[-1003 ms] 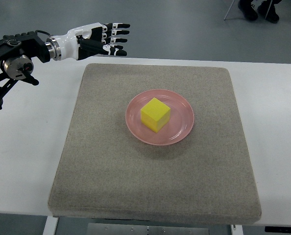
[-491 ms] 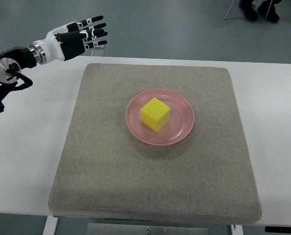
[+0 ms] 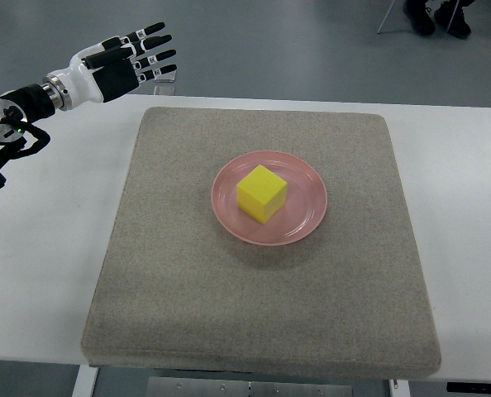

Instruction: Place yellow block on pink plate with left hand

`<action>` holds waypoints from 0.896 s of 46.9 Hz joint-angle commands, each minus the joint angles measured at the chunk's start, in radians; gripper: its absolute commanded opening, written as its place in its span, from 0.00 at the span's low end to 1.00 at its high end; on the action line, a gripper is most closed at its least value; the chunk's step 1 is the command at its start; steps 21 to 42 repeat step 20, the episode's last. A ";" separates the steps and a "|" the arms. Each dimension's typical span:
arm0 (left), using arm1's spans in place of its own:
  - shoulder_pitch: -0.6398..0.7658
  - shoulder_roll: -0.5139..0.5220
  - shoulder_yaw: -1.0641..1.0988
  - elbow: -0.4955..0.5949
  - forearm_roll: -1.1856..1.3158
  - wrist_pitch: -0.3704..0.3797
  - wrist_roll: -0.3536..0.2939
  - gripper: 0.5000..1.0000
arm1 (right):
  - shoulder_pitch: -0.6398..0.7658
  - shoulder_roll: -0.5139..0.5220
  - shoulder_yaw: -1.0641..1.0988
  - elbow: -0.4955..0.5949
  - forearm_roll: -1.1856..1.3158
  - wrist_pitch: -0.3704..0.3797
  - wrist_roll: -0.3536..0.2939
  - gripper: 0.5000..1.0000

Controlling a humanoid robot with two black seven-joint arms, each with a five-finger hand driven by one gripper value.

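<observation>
- Yellow block (image 3: 262, 193) sits on the pink plate (image 3: 308, 217), a little towards the plate's left side, with one corner pointing at the mat's near edge and nothing touching it.
- That plate rests near the middle of the grey mat (image 3: 188, 314), which covers most of the white table (image 3: 39, 273).
- Left hand (image 3: 126, 59) has pulled back: it now hangs past the mat's far-left corner, beyond the table's far edge, fingers spread and pointing right, holding nothing.
- By my reading the placement is done, since the block lies flat inside the rim and the hand is well apart from it; what remains looks like the arm's retreat to rest.
- Compared with a second ago, the hand is further left and further from the plate, and less of the dark forearm shows at the left edge.
- Compared with half a second ago the shift is small, a slight drift left and away, so the withdrawal seems to be slowing, though one steep view makes the hand's height hard to judge.
- Block and plate show no change across the frames.
- Right arm is out of sight.
- Somebody's dark shoes show at the far-right corner of the floor.
</observation>
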State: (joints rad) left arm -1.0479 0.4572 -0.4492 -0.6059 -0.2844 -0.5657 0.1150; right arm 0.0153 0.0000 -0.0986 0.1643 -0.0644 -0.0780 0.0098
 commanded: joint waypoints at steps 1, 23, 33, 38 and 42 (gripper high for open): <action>0.005 0.000 -0.002 0.002 0.001 -0.005 0.000 0.99 | 0.000 0.000 0.002 0.001 0.001 0.000 0.001 0.85; 0.014 -0.006 -0.019 0.000 0.001 -0.003 0.002 0.99 | 0.000 0.000 -0.006 0.001 -0.005 -0.009 -0.007 0.85; 0.014 -0.006 -0.019 0.000 0.001 -0.003 0.002 0.99 | 0.000 0.000 -0.006 0.001 -0.005 -0.009 -0.007 0.85; 0.014 -0.006 -0.019 0.000 0.001 -0.003 0.002 0.99 | 0.000 0.000 -0.006 0.001 -0.005 -0.009 -0.007 0.85; 0.014 -0.006 -0.019 0.000 0.001 -0.003 0.002 0.99 | 0.000 0.000 -0.006 0.001 -0.005 -0.009 -0.007 0.85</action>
